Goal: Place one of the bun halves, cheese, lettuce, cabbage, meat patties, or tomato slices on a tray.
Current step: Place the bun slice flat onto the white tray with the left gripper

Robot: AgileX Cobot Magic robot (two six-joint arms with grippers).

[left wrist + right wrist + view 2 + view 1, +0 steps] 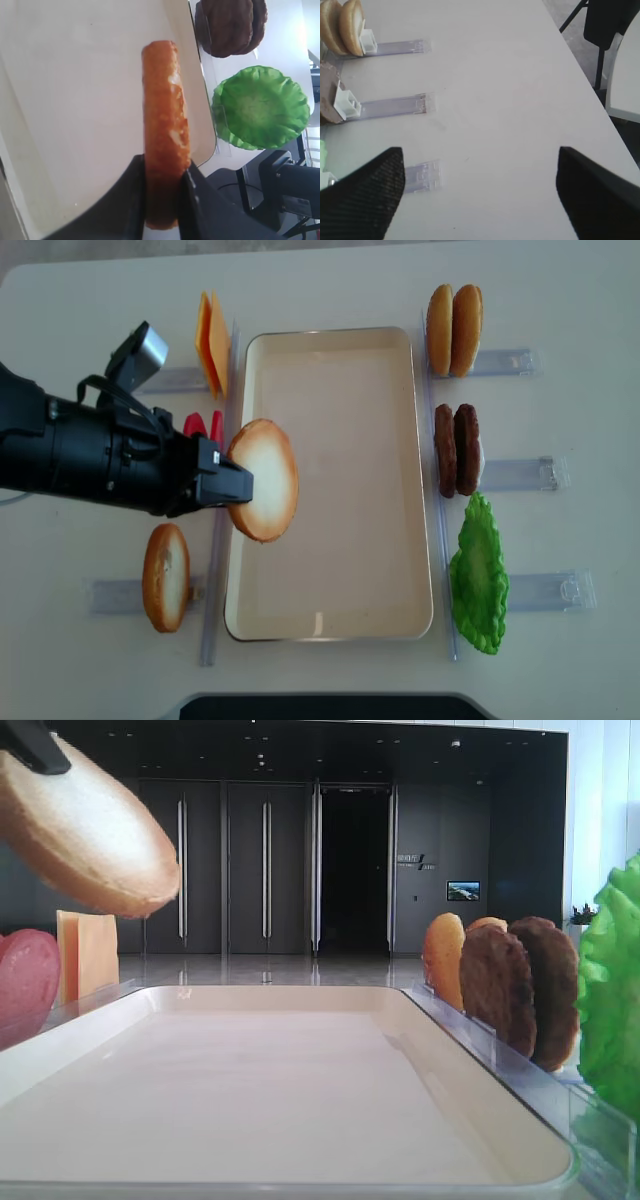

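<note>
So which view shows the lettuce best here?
The left wrist view: the lettuce faces the camera, its whole ruffled round outline visible. The overhead exterior view shows it edge-on, right of the tray. The low exterior view catches only a cropped green edge; the right wrist view shows just a green sliver.

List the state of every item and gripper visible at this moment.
Left gripper: shut on the held toasted bun half, above the tray.
Right gripper: open, empty.
Cream-white rectangular tray: empty.
Dark brown meat patties: upright in rack.
Green ruffled lettuce: racked, untouched.
</note>
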